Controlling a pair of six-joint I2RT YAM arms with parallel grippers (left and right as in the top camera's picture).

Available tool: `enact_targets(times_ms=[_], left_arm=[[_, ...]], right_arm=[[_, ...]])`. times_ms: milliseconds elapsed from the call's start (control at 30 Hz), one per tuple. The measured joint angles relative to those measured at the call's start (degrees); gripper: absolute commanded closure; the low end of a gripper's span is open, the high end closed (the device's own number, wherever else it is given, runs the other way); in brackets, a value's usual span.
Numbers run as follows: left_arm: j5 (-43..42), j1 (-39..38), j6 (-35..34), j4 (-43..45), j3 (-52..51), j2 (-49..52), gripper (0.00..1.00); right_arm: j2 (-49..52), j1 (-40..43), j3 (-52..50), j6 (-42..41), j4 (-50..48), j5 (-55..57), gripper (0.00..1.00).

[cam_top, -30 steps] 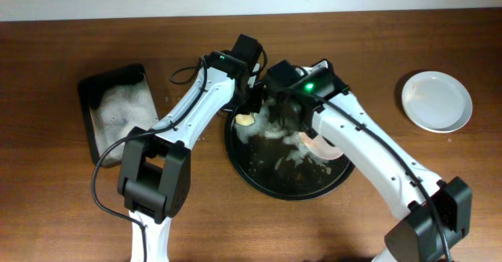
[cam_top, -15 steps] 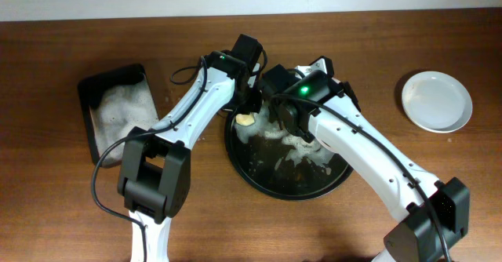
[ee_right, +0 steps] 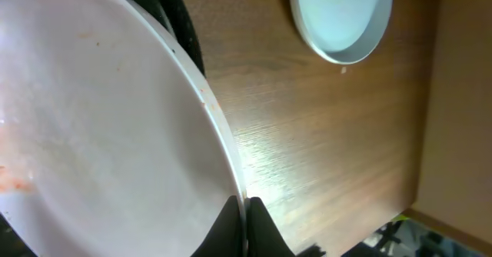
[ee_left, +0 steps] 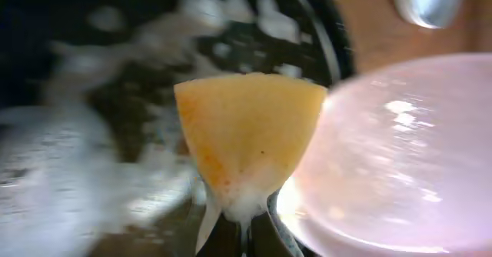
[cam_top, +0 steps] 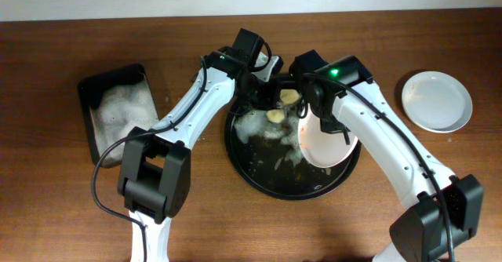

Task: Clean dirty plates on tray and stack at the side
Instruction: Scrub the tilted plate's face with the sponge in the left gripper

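Gripping a yellow sponge (ee_left: 246, 134), the left gripper (ee_left: 244, 215) is closed on its foamy lower end. The sponge sits just beside the pink plate (ee_left: 400, 157), contact unclear through blur. The right gripper (ee_right: 244, 211) is pinched tight on that plate's rim, holding it tilted over the round black tray (cam_top: 271, 185), which carries suds. Farther off, a white plate (cam_top: 437, 100) lies on the table (cam_top: 63, 215), well apart to the right.

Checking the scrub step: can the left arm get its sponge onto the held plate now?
Probably yes: the sponge sits right beside the plate, which the right gripper holds by its rim, and nothing lies between them.
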State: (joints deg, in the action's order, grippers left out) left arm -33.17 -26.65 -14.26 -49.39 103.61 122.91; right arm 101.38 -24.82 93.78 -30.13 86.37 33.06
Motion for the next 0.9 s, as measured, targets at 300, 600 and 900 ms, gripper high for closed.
enact_targets(times_ms=[300, 600, 900], left_arm=[[-11.19, -5.57, 0.9, -6.43, 0.0, 0.0, 1.0], [-4.28, -6.82, -4.61, 3.85, -11.1, -0.35, 1.0], [-1.99, -2.36, -8.09, 6.8, -11.5, -0.39, 1.0]], right_arm=[[0.0, -0.02, 0.0, -3.17, -0.02, -1.33, 0.96], [0.02, -0.02, 0.0, -3.76, 0.15, -1.49, 0.96], [0.02, -0.02, 0.0, -3.89, 0.46, -1.01, 0.96]])
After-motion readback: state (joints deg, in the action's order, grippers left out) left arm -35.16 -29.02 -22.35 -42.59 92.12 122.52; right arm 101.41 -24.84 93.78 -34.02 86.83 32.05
